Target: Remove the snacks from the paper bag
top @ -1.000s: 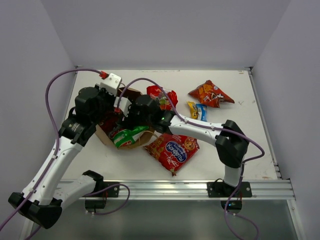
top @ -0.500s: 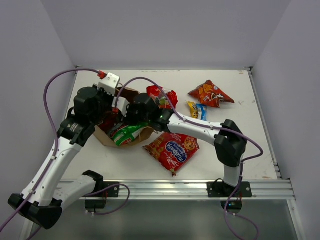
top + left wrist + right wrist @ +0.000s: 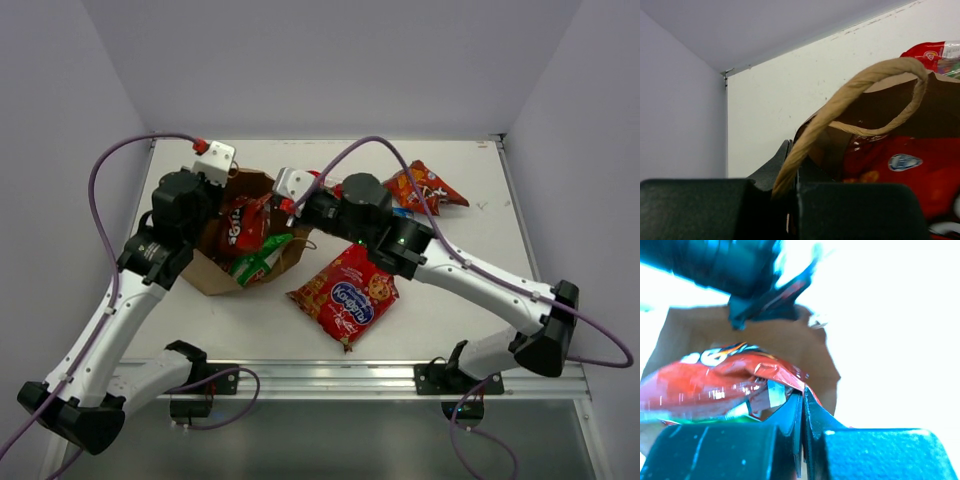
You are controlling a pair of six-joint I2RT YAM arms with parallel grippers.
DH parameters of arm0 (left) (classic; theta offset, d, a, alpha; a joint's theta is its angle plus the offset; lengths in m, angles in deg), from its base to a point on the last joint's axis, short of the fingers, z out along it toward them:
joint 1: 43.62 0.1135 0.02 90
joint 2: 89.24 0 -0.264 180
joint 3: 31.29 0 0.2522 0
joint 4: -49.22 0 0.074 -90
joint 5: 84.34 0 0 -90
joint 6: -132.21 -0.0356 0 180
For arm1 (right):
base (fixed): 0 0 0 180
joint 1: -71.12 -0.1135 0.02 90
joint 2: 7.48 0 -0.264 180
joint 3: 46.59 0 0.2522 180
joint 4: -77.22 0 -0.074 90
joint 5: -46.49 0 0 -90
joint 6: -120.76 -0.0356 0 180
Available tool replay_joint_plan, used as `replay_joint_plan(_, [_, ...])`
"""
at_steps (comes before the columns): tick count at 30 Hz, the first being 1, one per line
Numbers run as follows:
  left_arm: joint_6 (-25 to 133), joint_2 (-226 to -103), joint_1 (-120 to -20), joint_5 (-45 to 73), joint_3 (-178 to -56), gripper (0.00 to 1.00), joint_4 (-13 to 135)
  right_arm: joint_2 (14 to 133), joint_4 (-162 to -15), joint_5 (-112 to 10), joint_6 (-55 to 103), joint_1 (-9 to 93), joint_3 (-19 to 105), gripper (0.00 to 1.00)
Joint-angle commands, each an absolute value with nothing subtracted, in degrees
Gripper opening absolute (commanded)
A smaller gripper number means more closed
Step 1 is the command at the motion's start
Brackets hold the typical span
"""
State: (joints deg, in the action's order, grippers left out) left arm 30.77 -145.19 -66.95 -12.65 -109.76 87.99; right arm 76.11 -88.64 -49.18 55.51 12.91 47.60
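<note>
Now, from the top camera: the right gripper (image 3: 272,208), which a second ago stood wide inside the bag's mouth, has closed and risen. It brings a red packet (image 3: 243,225) with it. The packet is half out of the paper bag (image 3: 215,270), which lies at nine o'clock on the table (image 3: 500,260). One snack is thus on its way out. A green-and-white packet (image 3: 262,258) waits in the mouth below it. The left gripper (image 3: 212,212) has kept its place at the bag's rim. Already out are a large red packet (image 3: 345,295) at six o'clock, with a blue oval logo, and an orange packet (image 3: 428,187) at one o'clock. The white lettering on the held packet is too small to read.

In the left wrist view, the left gripper (image 3: 792,185) is pinched tight on the twisted handle (image 3: 860,85). Inside the bag (image 3: 940,105) the red packet (image 3: 900,170) shows a blue-and-white emblem, not readable.

In the right wrist view, the right gripper (image 3: 801,405) is clamped on the foil edge of the red packet (image 3: 730,380). The bag (image 3: 790,340) is behind it at twelve o'clock. White letters show, but blurred.
</note>
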Motion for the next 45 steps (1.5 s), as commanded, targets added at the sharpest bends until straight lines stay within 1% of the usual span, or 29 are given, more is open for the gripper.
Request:
replay_joint_plan(1, [31.5, -145.7, -67.1, -17.1, -112.0, 0.00, 86.7, 70.1, -89.0, -44.4, 56.9, 12.6, 49.2, 0.00])
replay_joint_plan(6, [31.4, -146.4, -67.1, -20.7, -111.5, 0.00, 85.8, 62.3, -86.4, -36.3, 57.4, 12.7, 50.6, 0.00])
replay_joint_plan(9, [32.3, -147.4, -67.1, -23.9, -111.7, 0.00, 85.5, 57.0, -86.2, -29.5, 56.8, 12.8, 49.7, 0.00])
replay_joint_plan(10, [32.6, -147.7, -67.1, -24.6, -111.8, 0.00, 85.4, 54.6, -86.2, -25.5, 56.1, 13.1, 49.3, 0.00])
replay_joint_plan(13, [33.1, -148.8, -67.1, -26.4, -111.9, 0.00, 84.8, 51.3, -86.1, -18.5, 54.1, 14.4, 46.3, 0.00])
replay_joint_plan(14, [33.2, -149.0, -67.1, -27.1, -112.0, 0.00, 84.8, 49.1, -86.1, -14.3, 53.4, 15.0, 44.2, 0.00])
replay_joint_plan(17, [33.3, -149.9, -67.1, -28.4, -112.3, 0.00, 83.9, 44.8, -85.2, -6.9, 49.9, 18.3, 39.6, 0.00])
replay_joint_plan(18, [33.2, -150.0, -67.1, -28.6, -112.3, 0.00, 83.6, 43.9, -83.0, -5.3, 48.5, 20.5, 38.7, 0.00])
replay_joint_plan(22, [33.7, -149.9, -67.1, -28.4, -112.2, 0.00, 82.4, 38.6, -76.5, -0.9, 36.6, 26.4, 32.1, 0.00])
replay_joint_plan(24, [33.9, -149.7, -67.1, -27.7, -112.2, 0.00, 82.2, 36.0, -70.7, 1.6, 32.6, 27.2, 28.8, 0.00])
replay_joint_plan(28, [34.1, -149.4, -67.1, -26.6, -112.4, 0.00, 82.1, 33.7, -59.2, 4.5, 18.9, 27.5, 24.4, 0.00])
replay_joint_plan(32, [34.1, -148.7, -67.1, -26.1, -112.1, 0.00, 82.3, 33.4, -45.3, 2.4, 5.5, 31.0, 22.1, 0.00])
replay_joint_plan(34, [33.9, -148.2, -67.2, -25.6, -112.0, 0.00, 82.4, 33.6, -44.1, -1.5, 2.1, 35.5, 19.8, 0.00])
replay_joint_plan(35, [34.0, -148.0, -67.1, -25.4, -112.0, 0.00, 82.4, 33.9, -44.1, -3.0, 1.7, 37.7, 19.0, 0.00])
replay_joint_plan(36, [34.0, -148.0, -67.1, -25.2, -112.0, 0.00, 82.4, 34.4, -44.2, -4.8, 1.3, 43.4, 18.3, 0.00])
replay_joint_plan(37, [34.0, -147.9, -67.1, -24.7, -112.1, 0.00, 82.4, 36.2, -44.4, -8.6, 1.5, 46.5, 17.5, 0.00])
replay_joint_plan(40, [34.0, -147.9, -67.1, -23.8, -112.3, 0.00, 82.8, 38.9, -49.5, -13.8, 3.8, 57.6, 15.3, 0.00])
replay_joint_plan(41, [34.1, -147.9, -67.1, -23.6, -112.4, 0.00, 82.8, 41.3, -52.1, -18.8, 3.9, 60.6, 14.6, 0.00])
replay_joint_plan(42, [33.9, -147.8, -67.1, -23.4, -112.4, 0.00, 82.8, 44.5, -53.6, -23.1, 3.9, 66.4, 14.0, 0.00])
replay_joint_plan(43, [33.9, -147.8, -67.1, -23.3, -112.4, 0.00, 82.9, 44.6, -55.0, -23.1, 3.3, 69.1, 14.0, 0.00])
replay_joint_plan(44, [33.9, -147.8, -67.1, -23.2, -112.5, 0.00, 83.1, 48.1, -56.9, -25.8, 2.5, 71.0, 14.2, 0.00])
replay_joint_plan(45, [33.9, -147.7, -67.1, -22.9, -112.5, 0.00, 83.2, 50.1, -57.7, -26.5, 0.5, 75.6, 14.7, 0.00])
